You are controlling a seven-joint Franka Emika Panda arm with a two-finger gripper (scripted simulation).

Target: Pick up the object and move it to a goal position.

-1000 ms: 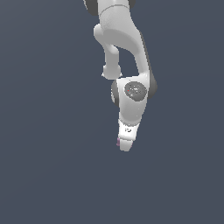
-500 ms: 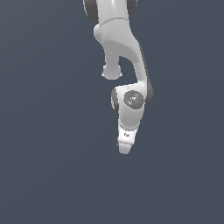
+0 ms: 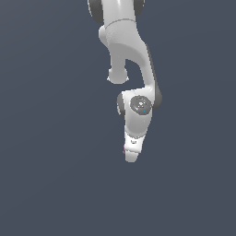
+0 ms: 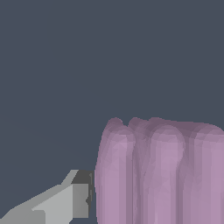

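Gripper [image 3: 131,158] at end of white arm [image 3: 131,50], pointing down in exterior view; nothing but flat grey backdrop around it. Mauve object [image 4: 159,170] sits right at fingers: wrist view shows one grey finger [image 4: 65,203] touching its side, other finger out of frame. Looks clamped on object, judging by contact. Exterior view shows only purple sliver at gripper's edge. Goal position not visible, so direction of carry unknown.

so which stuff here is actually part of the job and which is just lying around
Part of the job:
- ridged mauve-purple blocky object, large in the wrist view, barely a sliver in the exterior view
- white robot gripper, one grey finger right beside the object

Just lying about:
- nothing else shows, only plain dark grey background

Whether the jaws are clamped on it cannot be told.
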